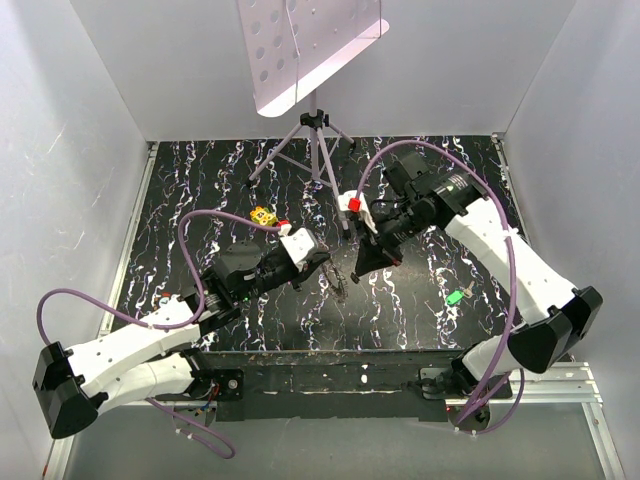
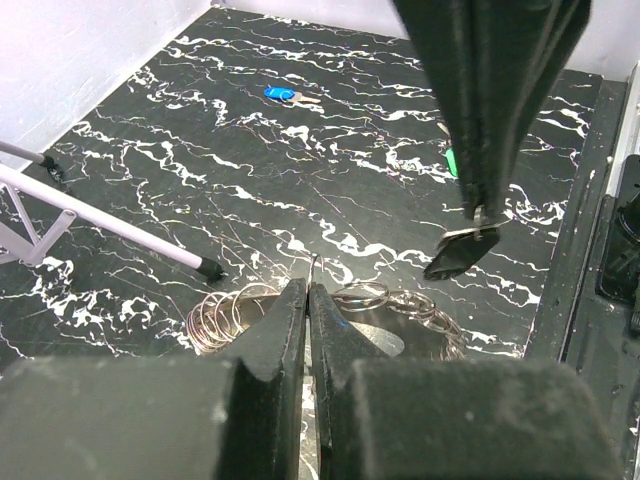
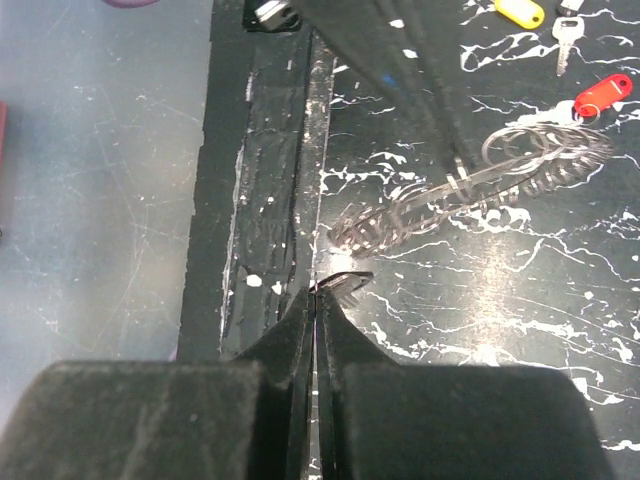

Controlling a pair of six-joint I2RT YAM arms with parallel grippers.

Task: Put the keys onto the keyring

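The keyring point(image 2: 225, 318), a metal ring strung with small loops, is tilted up off the black marbled table. My left gripper point(image 2: 308, 287) is shut on its edge, and in the right wrist view its fingers point(image 3: 400, 60) reach down to the keyring point(image 3: 480, 185). My right gripper point(image 3: 316, 292) is shut on a black-headed key point(image 2: 460, 255), held just right of the keyring and apart from it. From above, both grippers point(image 1: 328, 262) point(image 1: 362, 268) meet at mid-table. A blue key point(image 2: 280, 94), green key point(image 1: 455, 297), red key point(image 3: 603, 95), yellow key point(image 3: 520, 12) and plain silver key point(image 3: 565, 40) lie loose.
A tripod point(image 1: 316, 150) carrying a perforated white plate stands at the back centre; one of its legs point(image 2: 100, 225) ends just behind the keyring. A yellow spotted block point(image 1: 263, 215) sits at back left. White walls enclose the table, and its front edge strip point(image 3: 265, 200) lies close to my right gripper.
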